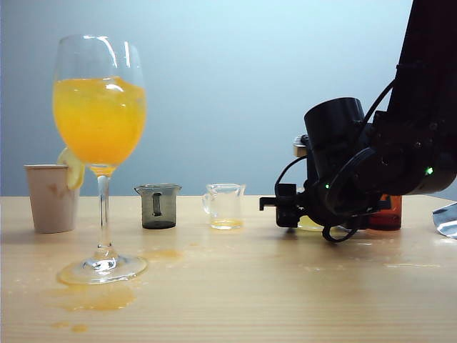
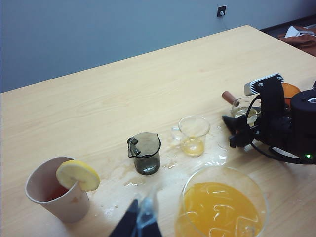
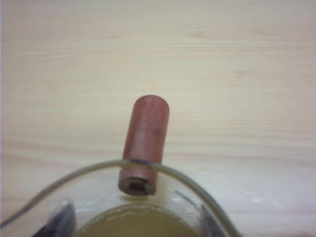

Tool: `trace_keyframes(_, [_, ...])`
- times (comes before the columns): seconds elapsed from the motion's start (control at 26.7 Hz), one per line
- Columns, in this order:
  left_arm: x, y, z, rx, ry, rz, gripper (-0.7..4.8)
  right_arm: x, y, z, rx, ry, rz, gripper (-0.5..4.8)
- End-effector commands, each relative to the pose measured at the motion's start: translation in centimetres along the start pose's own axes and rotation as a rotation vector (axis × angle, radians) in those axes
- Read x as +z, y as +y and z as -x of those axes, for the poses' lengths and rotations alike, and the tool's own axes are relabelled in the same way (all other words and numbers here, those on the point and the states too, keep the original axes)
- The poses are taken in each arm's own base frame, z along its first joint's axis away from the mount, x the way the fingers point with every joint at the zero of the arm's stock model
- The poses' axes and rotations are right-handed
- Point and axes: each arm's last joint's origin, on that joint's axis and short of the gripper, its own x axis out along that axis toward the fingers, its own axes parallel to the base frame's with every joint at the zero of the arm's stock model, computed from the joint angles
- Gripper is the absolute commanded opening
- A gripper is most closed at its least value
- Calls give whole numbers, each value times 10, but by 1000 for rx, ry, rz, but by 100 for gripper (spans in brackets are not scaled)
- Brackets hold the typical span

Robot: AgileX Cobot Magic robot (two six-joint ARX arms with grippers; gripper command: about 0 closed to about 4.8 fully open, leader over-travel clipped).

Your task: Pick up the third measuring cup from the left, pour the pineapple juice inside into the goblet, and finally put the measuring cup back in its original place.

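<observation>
Your right gripper (image 3: 133, 222) straddles the third measuring cup (image 3: 148, 170), fingers (image 3: 61, 219) closed on it from either side; wooden handle (image 3: 146, 133) points straight away.

Wood table (image 1: 285, 300) bears goblet (image 1: 100, 143), cups, juice spills (image 1: 100, 296)

Matte black right arm (image 1: 400, 153), rounded housings, looped black cables, small green lights, perhaps a pale label.

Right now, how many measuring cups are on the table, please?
4, left to right: grey cup, clear handled cup, third measuring cup at the right gripper, amber cup partly hidden.
</observation>
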Motion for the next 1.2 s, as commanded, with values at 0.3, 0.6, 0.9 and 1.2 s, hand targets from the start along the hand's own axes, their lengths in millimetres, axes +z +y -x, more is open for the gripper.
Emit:
trace_keyframes(0.3, [12, 2, 7, -1, -53, 11, -5, 67, 21, 34, 269, -88, 70, 139])
trace_keyframes(0.6, [8, -1, 10, -102, -14, 85, -5, 128, 24, 76, 518, -139, 66, 139])
trace_keyframes(0.9, [16, 0, 22, -115, 8, 87, -5, 164, 52, 107, 670, -130, 100, 139])
trace_keyframes(1.2, [8, -1, 30, -172, 144, 154, -5, 166, 94, 139, 807, -141, 255, 139])
